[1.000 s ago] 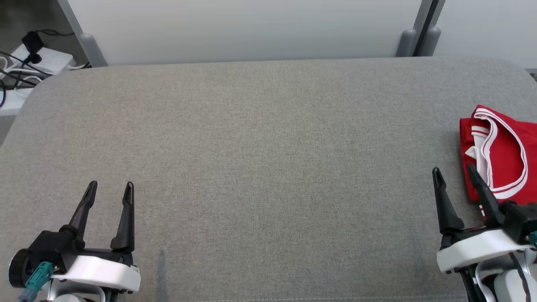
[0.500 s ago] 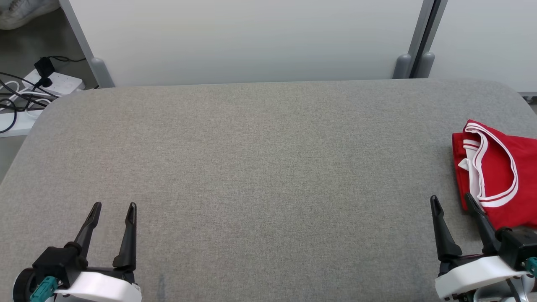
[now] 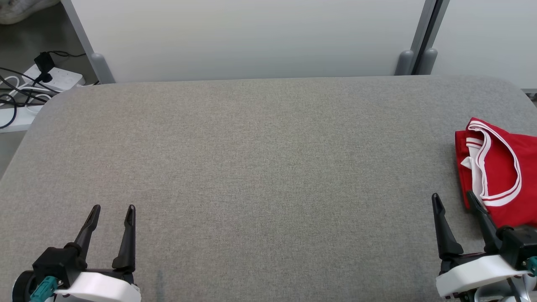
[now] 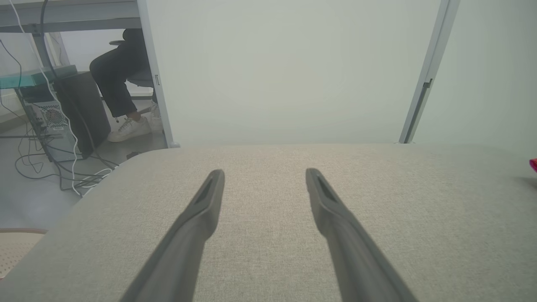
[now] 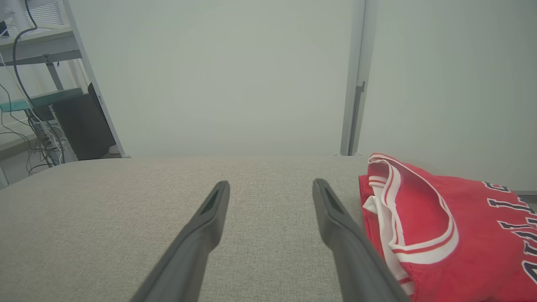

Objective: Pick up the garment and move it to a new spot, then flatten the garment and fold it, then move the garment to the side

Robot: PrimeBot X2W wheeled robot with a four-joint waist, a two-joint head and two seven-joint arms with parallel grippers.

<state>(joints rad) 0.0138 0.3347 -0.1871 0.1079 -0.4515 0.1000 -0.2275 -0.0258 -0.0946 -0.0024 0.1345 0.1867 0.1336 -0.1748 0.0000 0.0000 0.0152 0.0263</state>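
Observation:
The garment (image 3: 501,172) is a red jersey with white-striped trim, folded into a compact bundle at the table's right edge. In the right wrist view the garment (image 5: 440,226) lies just right of my fingers, dark lettering showing on it. My right gripper (image 3: 454,200) stands open at the lower right, its right fingertip close beside the garment's near-left corner, nothing between the fingers. My left gripper (image 3: 113,209) stands open at the lower left over bare cloth. In the left wrist view the left gripper (image 4: 265,174) holds nothing, and a sliver of the garment (image 4: 533,163) shows at the right edge.
The grey fabric table (image 3: 251,159) spreads wide between the grippers. White partition panels (image 3: 251,37) with grey posts rise behind it. A power strip and cables (image 3: 50,77) lie on the floor at the far left. A seated person's legs (image 4: 121,84) show beyond the partition.
The head camera has tilted up, so the whole picture shifted down. Both grippers stay open, and the garment lies as before.

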